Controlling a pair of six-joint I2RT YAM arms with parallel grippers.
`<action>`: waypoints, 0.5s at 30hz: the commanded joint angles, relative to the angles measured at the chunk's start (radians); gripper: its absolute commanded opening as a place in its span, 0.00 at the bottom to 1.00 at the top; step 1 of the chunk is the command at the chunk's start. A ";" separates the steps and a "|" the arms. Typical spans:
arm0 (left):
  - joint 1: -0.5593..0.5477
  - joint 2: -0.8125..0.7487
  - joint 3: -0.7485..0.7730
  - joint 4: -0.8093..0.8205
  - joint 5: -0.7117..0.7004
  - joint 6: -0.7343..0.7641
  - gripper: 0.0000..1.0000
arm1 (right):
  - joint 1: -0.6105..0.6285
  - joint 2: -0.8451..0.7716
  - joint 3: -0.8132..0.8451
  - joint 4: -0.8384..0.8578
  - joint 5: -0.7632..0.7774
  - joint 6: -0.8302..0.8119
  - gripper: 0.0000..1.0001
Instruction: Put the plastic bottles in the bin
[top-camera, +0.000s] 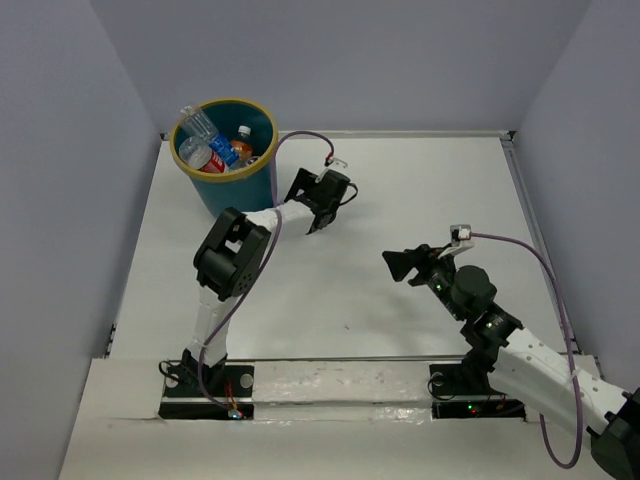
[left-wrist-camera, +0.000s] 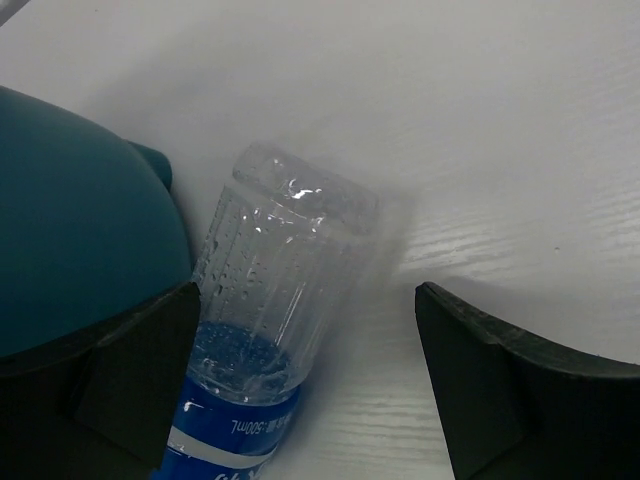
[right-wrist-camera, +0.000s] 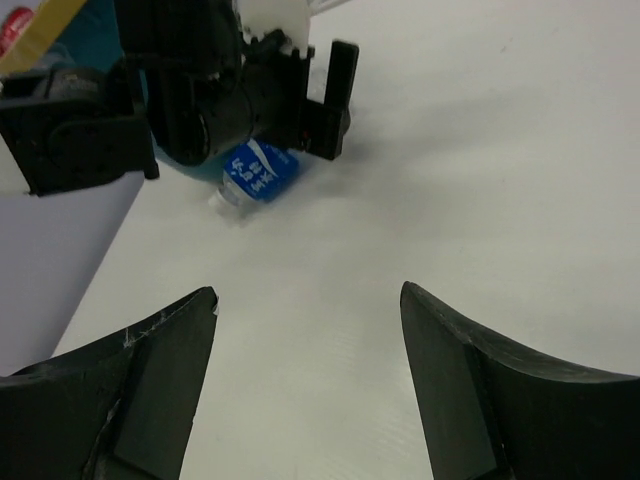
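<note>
The dark fingers (left-wrist-camera: 130, 380) of the left gripper (left-wrist-camera: 305, 300) fill the lower corners of its wrist view, spread wide with nothing clamped; between them a clear bottle (left-wrist-camera: 270, 290) with a blue label lies on its side on the white table (top-camera: 420, 190), its ribbed base pointing away from the camera. The bottle sits close against the finger on the bin side (whether they touch I cannot tell) and well apart from the other finger. It is a little blurred. Just beside it rises the teal wall of the bin (left-wrist-camera: 80, 220). From above, the bin stands upright at the far left of the table, and inside its yellow-tan rim are more bottles: a clear blue-labelled one (top-camera: 200, 135) leaning on the rim, a red-labelled one (top-camera: 222, 155) and an orange one (top-camera: 243, 142). The right gripper (right-wrist-camera: 310, 290) hangs over bare table well to the right of the bin, its jaws partly apart and holding nothing, pointed towards the left gripper and the bottle under it
</note>
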 joint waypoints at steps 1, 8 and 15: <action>0.027 -0.003 0.076 0.021 -0.040 0.028 0.99 | -0.001 0.021 -0.020 0.037 -0.053 0.014 0.79; 0.047 0.053 0.091 -0.002 -0.007 0.028 0.88 | -0.001 0.038 -0.020 0.049 -0.044 0.013 0.79; 0.047 0.084 0.124 -0.047 0.013 0.019 0.83 | -0.001 0.020 -0.017 0.040 -0.042 0.018 0.82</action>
